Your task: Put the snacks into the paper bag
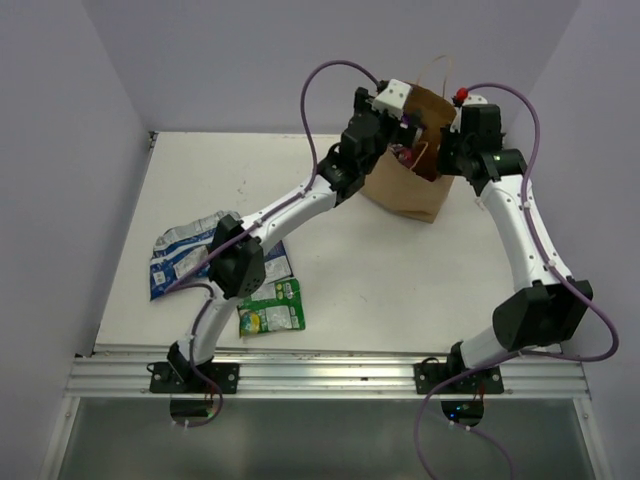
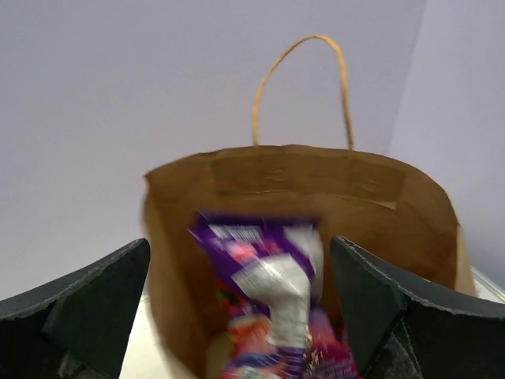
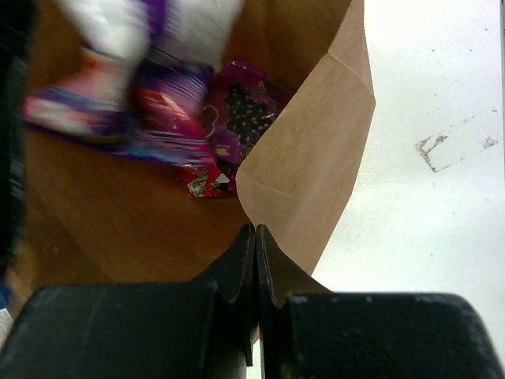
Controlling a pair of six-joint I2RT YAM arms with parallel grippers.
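Observation:
The brown paper bag (image 1: 405, 188) stands at the back of the table, mouth open. My left gripper (image 1: 400, 125) hovers over its mouth, open (image 2: 241, 253). A blurred purple packet (image 2: 264, 276) hangs between the spread fingers, inside the bag (image 2: 316, 178). My right gripper (image 1: 442, 165) is shut on the bag's right rim (image 3: 255, 230). In the right wrist view the bag (image 3: 316, 181) holds the blurred purple packet (image 3: 150, 103), a magenta packet (image 3: 245, 110) and a small red packet (image 3: 207, 181). Two blue-white packets (image 1: 185, 245) (image 1: 279, 262) and a green packet (image 1: 270, 308) lie on the table at the front left.
The left arm (image 1: 290, 205) stretches diagonally over the loose packets toward the bag. Purple walls close in the table at the back and both sides. A metal rail (image 1: 330, 375) runs along the near edge.

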